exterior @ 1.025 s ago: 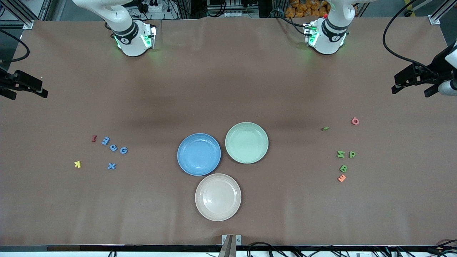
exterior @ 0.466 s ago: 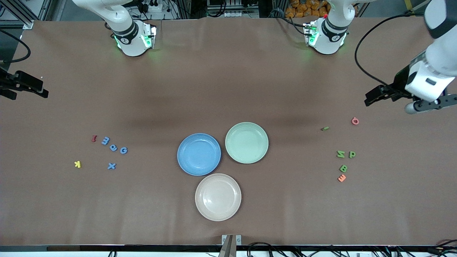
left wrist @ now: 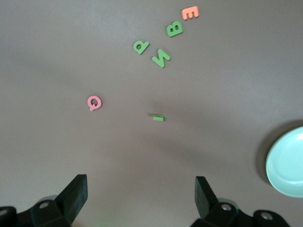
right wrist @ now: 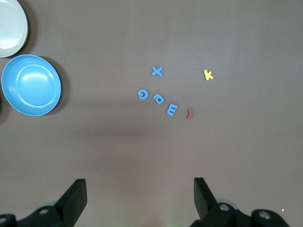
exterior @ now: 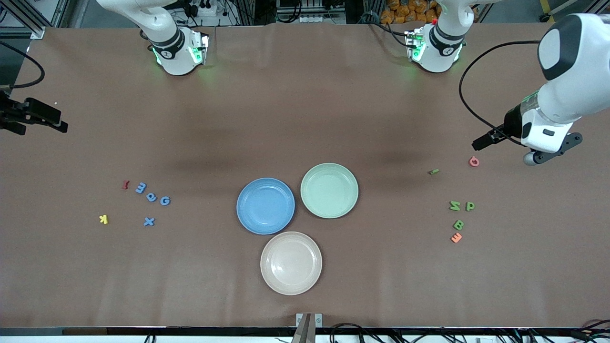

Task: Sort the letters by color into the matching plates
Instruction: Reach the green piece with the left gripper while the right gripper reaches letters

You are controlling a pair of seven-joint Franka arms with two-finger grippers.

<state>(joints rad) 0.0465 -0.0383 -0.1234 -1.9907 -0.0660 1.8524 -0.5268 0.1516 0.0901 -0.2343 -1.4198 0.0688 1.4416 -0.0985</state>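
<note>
Left gripper (left wrist: pixel 139 198): jaws spread wide and empty, hanging over the bare bench at the left arm's end, close by the pink letter (exterior: pixel 473 161).
Right gripper (right wrist: pixel 139 198): jaws likewise parted and empty, waiting over the bench's edge at the right arm's end.
Blue plate (exterior: pixel 265 206): mid-bench, empty, its rim just beside the pale green plate (exterior: pixel 329 190), which sits at its 2 o'clock.
Beige plate (exterior: pixel 291 263): empty, at 5 o'clock from the blue plate, nearest the front camera of the three.
Blue letters: four lie loose toward the right arm's end, an E (exterior: pixel 140 187), a small round one (exterior: pixel 151 196) and a G (exterior: pixel 165 200) in a slanting row, an X (exterior: pixel 149 221) at 6 o'clock from the row.
Green letters: four lie toward the left arm's end, an N (exterior: pixel 455 206) beside a P (exterior: pixel 470 206), a B (exterior: pixel 458 224) at 6 o'clock from them, and a small piece on its edge (exterior: pixel 433 171) well apart at 11 o'clock.
Other letters: red (exterior: pixel 125 184) and yellow (exterior: pixel 103 218) near the blue group; orange E (exterior: pixel 456 237) just beside the B.
</note>
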